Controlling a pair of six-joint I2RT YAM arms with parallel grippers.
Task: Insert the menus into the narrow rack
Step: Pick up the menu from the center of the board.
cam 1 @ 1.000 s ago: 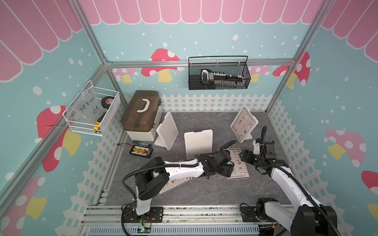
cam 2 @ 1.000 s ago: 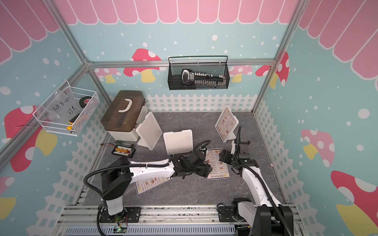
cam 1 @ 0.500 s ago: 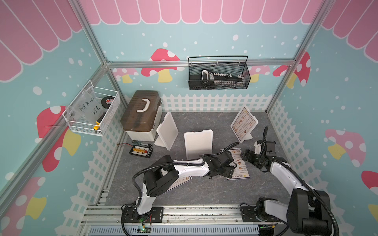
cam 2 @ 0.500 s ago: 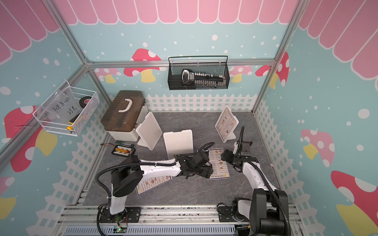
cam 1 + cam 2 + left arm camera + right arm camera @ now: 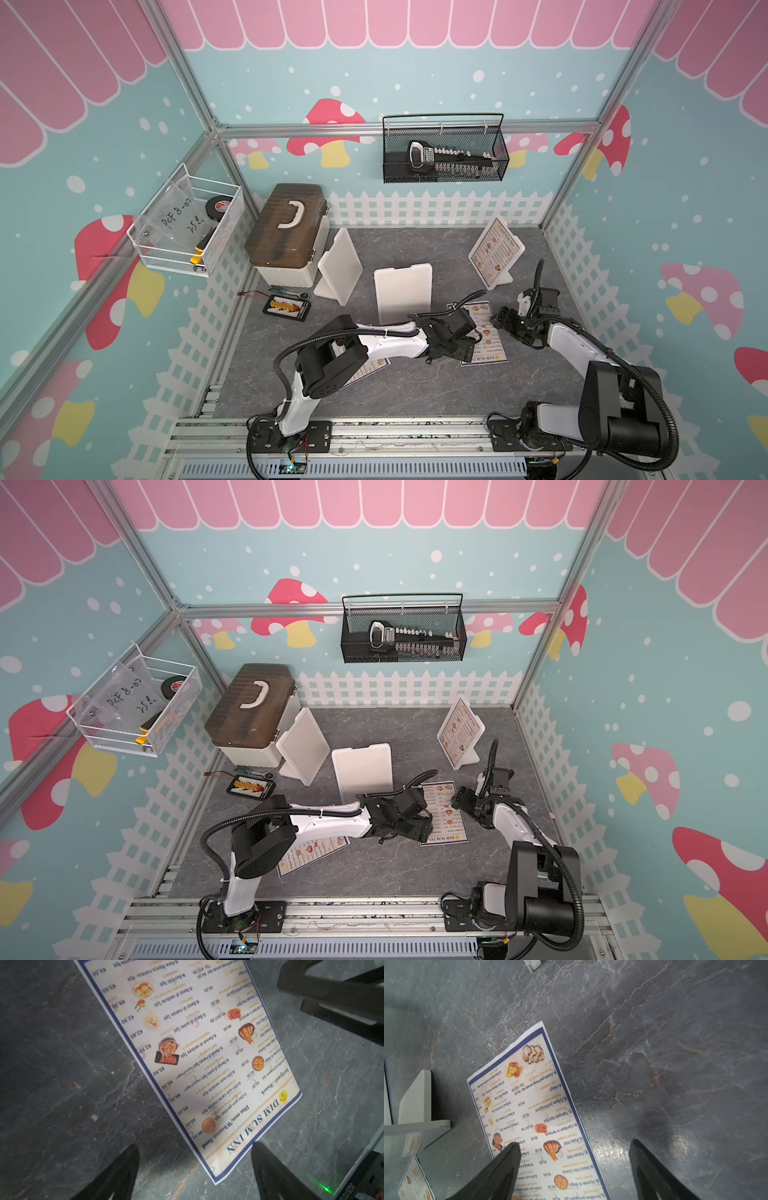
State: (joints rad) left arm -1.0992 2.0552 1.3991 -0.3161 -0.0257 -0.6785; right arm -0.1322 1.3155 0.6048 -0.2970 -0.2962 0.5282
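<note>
Grey marble surface (image 5: 415, 386) is carrying a flat menu (image 5: 490, 345). Left claw (image 5: 194, 1147) is hanging released over its heading end. Right claw (image 5: 575, 1144) is straddling its long edge, released. Second menu (image 5: 496, 249) is standing in the white rack (image 5: 500, 284).

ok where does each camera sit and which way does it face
top views: high over the front, looking down at the grey floor; left arm and right arm show
left wrist: on that arm, looking down past the open left hand at the flat menu
right wrist: on its arm, looking down past the open right hand; white rack also in view
shared: both wrist views show that menu
</note>
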